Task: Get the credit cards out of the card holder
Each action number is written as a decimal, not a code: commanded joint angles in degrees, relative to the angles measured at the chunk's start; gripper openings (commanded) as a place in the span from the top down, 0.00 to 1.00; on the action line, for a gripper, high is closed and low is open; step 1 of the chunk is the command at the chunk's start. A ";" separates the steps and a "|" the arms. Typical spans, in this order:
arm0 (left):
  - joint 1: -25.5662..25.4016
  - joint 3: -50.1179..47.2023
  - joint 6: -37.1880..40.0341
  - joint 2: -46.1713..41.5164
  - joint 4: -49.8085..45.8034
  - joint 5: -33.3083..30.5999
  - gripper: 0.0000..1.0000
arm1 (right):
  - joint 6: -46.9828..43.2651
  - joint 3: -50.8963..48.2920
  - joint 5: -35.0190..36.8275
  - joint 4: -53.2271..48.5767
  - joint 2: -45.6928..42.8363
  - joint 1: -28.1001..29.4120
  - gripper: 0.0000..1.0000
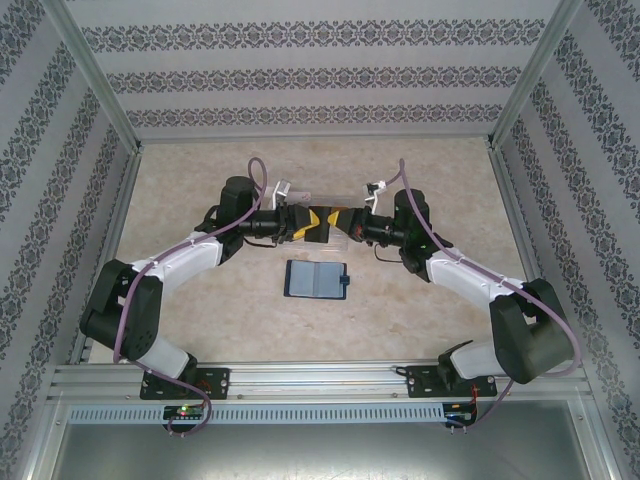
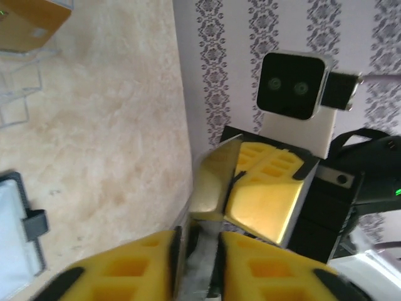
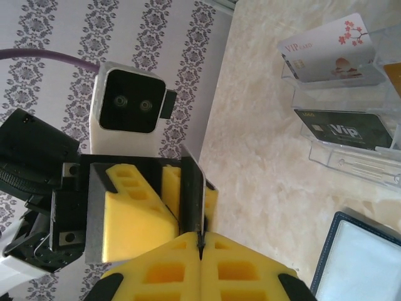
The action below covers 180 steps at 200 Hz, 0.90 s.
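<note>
Above the table's middle my two grippers meet tip to tip with one of the credit cards (image 3: pixel 193 188) between them, seen edge-on. My right gripper (image 3: pixel 200 241) is shut on its near edge. My left gripper (image 2: pixel 199 235) has its fingers (image 3: pixel 135 213) close against both faces of the same shiny card (image 2: pixel 213 182). From above, the left gripper (image 1: pixel 312 222) and right gripper (image 1: pixel 336 226) nearly touch. The card holder (image 1: pixel 316 279) lies open and flat on the table in front of them, dark blue with pale inner pockets (image 3: pixel 360 263).
A clear plastic compartment box (image 3: pixel 338 160) stands beneath the grippers, holding a white VIP card (image 3: pixel 329 53), a dark VIP card (image 3: pixel 351 128) and a yellow-orange card (image 2: pixel 31 22). Patterned walls and metal posts (image 1: pixel 100 80) enclose the table on three sides.
</note>
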 commanded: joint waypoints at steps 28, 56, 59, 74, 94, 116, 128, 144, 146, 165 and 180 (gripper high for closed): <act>0.27 -1.23 -3.11 -2.20 7.29 -0.50 1.00 | 4.56 -1.49 -0.71 3.65 0.04 -0.73 0.78; 0.31 -2.40 -7.06 -4.04 9.29 -4.59 1.00 | 10.03 -3.62 1.40 6.56 -1.68 0.40 0.55; 0.28 -2.59 -7.61 -4.24 9.54 -4.98 1.00 | 10.27 -3.67 1.69 6.63 -1.88 0.66 0.55; 0.31 -3.29 -9.56 -5.20 11.04 -6.80 1.00 | 11.36 -3.74 3.14 5.94 -2.78 1.80 0.53; 0.22 -4.11 -11.74 -6.04 11.63 -8.55 1.00 | 13.73 -3.42 3.87 7.14 -2.09 3.12 0.53; 0.24 -4.39 -12.87 -6.44 11.61 -9.33 1.00 | 15.38 -2.15 3.69 9.39 -0.63 4.22 0.56; 0.18 -4.59 -13.55 -6.45 11.79 -9.38 1.00 | 15.66 -1.46 3.67 10.00 -0.09 4.44 0.59; 0.23 -4.68 -14.11 -6.51 12.26 -9.13 1.00 | 15.84 -0.66 3.85 10.62 0.44 4.43 0.63; 0.29 -4.74 -14.12 -6.55 12.20 -9.14 1.00 | 15.84 -0.51 3.78 10.62 0.63 4.44 0.63; 0.31 -4.79 -13.80 -6.71 11.27 -9.11 1.00 | 15.85 1.23 3.08 10.90 1.95 4.35 0.68; 0.25 -4.44 -12.53 -6.71 8.81 -9.07 1.00 | 15.47 2.78 2.29 10.79 3.26 4.22 0.73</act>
